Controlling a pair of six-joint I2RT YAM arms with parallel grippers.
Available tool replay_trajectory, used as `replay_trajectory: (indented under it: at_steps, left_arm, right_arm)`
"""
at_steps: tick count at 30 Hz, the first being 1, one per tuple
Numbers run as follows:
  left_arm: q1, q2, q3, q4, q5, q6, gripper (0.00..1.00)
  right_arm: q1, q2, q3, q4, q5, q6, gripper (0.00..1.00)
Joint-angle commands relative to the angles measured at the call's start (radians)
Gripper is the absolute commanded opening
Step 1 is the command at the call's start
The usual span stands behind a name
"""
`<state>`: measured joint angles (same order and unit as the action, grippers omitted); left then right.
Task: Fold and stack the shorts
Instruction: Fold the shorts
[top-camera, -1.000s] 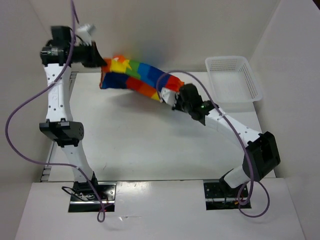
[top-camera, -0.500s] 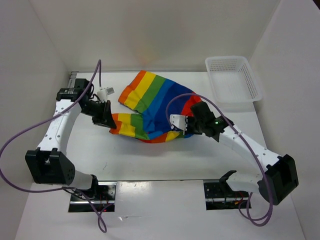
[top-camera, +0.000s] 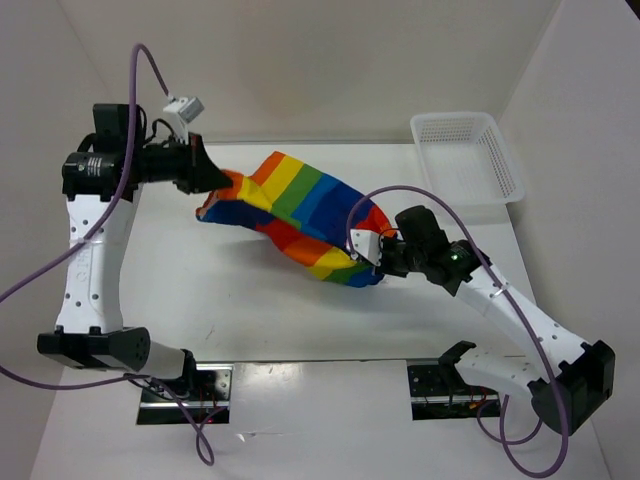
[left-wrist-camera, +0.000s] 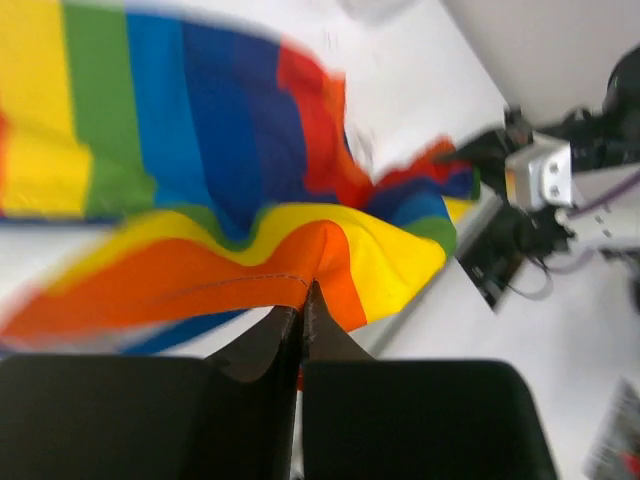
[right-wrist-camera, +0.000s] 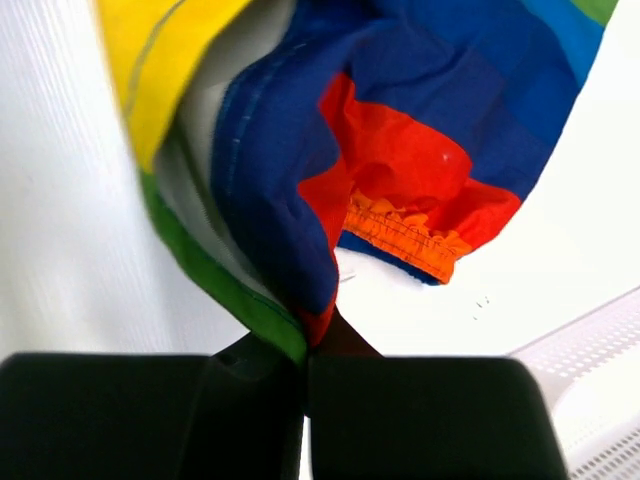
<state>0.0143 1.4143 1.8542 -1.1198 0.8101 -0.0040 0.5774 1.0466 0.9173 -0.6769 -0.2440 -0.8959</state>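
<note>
Currently I have the shorts (top-camera: 300, 212) strung over mid-table (top-camera: 250, 310): left gripper (top-camera: 212, 181) clamped on their far-left edge, right gripper (top-camera: 372, 260) clamped on the near-right end.

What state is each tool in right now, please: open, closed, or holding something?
Left tool: closed, pinching an orange edge of the shorts.
Right tool: closed, pinching a blue and red fold of the shorts.
</note>
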Motion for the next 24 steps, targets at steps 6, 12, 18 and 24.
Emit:
replay_trajectory:
  at_steps: [6,12,18,24]
  left_arm:
    - [-0.007,0.27,0.085,0.308,-0.092,0.004,0.0]
    - [-0.007,0.469,0.238,0.342,-0.187,0.004,0.0]
    - [-0.025,0.695,0.517,0.351,-0.238,0.004,0.0]
    - [-0.065,0.836,0.617,0.361,-0.278,0.004,0.01]
  right_arm:
    - [-0.01,0.065,0.025,0.117,-0.067,0.109,0.0]
    - [-0.146,0.252,0.098,0.246,-0.145,0.146,0.0]
    - [-0.292,0.438,0.208,0.326,-0.176,0.196,0.0]
    - [-0.301,0.573,0.262,0.396,-0.166,0.27,0.0]
